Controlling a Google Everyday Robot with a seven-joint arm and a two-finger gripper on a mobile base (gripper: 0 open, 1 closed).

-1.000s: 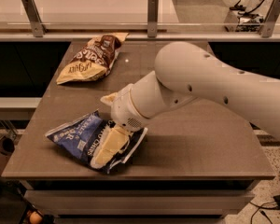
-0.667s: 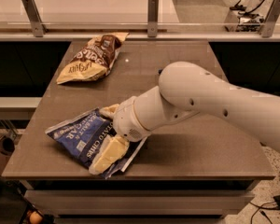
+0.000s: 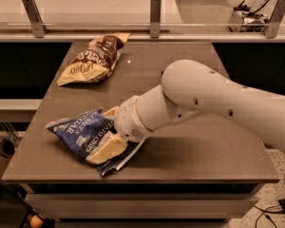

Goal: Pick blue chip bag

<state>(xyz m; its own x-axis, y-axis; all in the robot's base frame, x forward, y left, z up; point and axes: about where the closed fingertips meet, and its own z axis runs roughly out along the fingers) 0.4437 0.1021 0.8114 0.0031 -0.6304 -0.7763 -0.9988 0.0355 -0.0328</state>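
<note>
The blue chip bag (image 3: 78, 133) is a crinkled dark-blue bag with white lettering. It lies at the front left of the brown table (image 3: 194, 165). My gripper (image 3: 108, 131) is at the bag's right end, reaching in from the right on the white arm (image 3: 204, 99). Its cream fingers (image 3: 106, 149) sit on either side of the bag's right part and pinch it. The bag still rests on the table, and its right end is hidden under the gripper.
A tan-and-brown chip bag (image 3: 92, 58) lies at the back left of the table. A glass rail with metal posts (image 3: 155, 8) runs behind the table. The table's front edge (image 3: 133, 178) is just below the blue bag.
The gripper's fingers have drawn closer together on the blue bag. The bag's left end has risen slightly and it looks more bunched. The arm has shifted a little.
</note>
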